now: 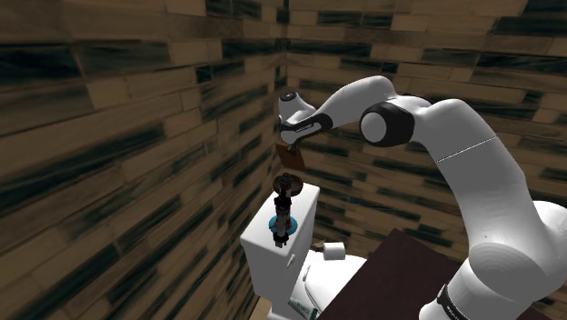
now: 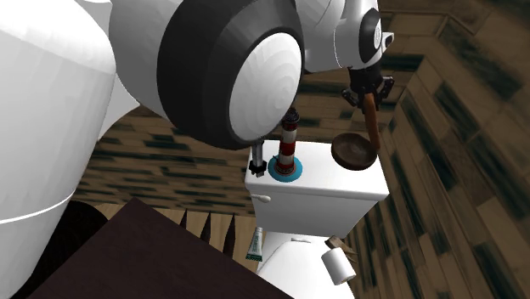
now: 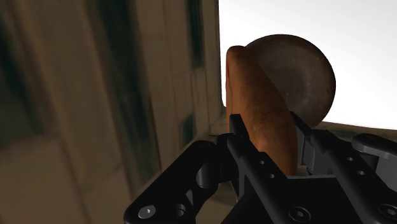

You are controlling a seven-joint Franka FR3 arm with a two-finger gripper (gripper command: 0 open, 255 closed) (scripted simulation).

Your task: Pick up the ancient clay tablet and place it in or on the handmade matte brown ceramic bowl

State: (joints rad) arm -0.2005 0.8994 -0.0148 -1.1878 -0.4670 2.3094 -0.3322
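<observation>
From the shoulder view, I see the white arm reaching to the black two-finger tool [image 1: 292,144], which holds the reddish-brown clay tablet [image 1: 291,158] above the dark brown round bowl [image 1: 288,185]. The bowl sits on the white toilet tank [image 1: 273,244].

Across the second exterior view, the tool [image 2: 367,92] grips the tablet [image 2: 371,123] upright by its upper end, at the bowl's right rim. I cannot tell whether tablet and bowl touch. A red-and-white striped lighthouse figure [image 2: 288,151] stands on the tank [image 2: 327,194] beside the bowl.

At the wrist view, the tool [image 3: 267,126] has both fingers clamped on the tablet [image 3: 254,89], with the bowl [image 3: 308,76] beyond it.
</observation>
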